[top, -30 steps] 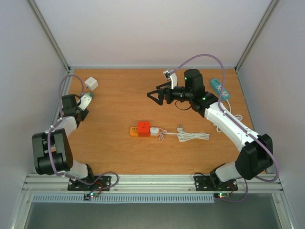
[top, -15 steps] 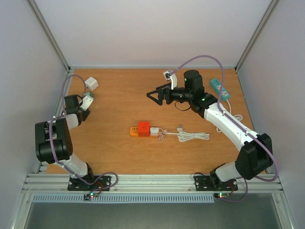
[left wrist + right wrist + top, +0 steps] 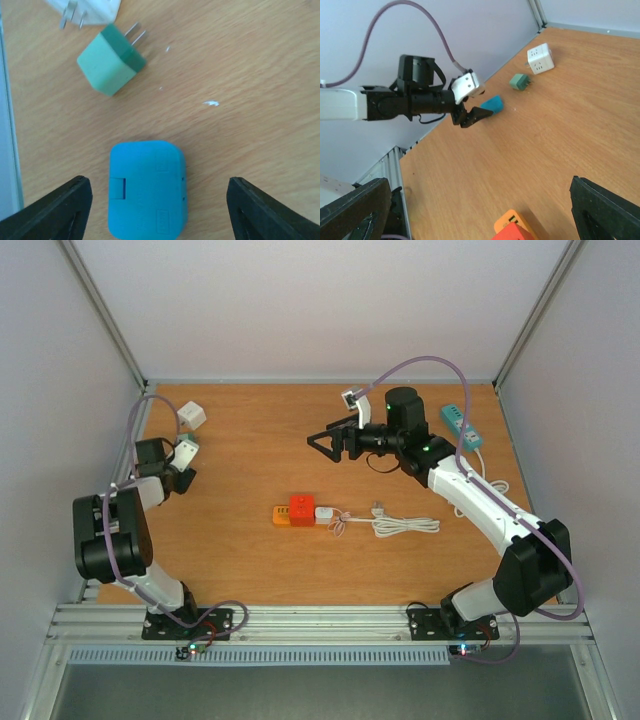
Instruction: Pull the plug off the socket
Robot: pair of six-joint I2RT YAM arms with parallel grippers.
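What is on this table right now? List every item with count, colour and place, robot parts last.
orange plastic socket block: one, orange, table centre
red square plug: one, red, on the socket block
white plug with coiled cable: one, white, against the red plug's right side, cable trailing right
teal power strip: one, teal, far right corner
white cube socket: one, white, far left corner
green two-prong plug: one, green, lying near the cube
blue rounded plastic box: one, blue, below the left hand
wooden table: one, brown
left hand: one, black, open, above the blue box
right hand: one, black, open, raised over the table's far middle
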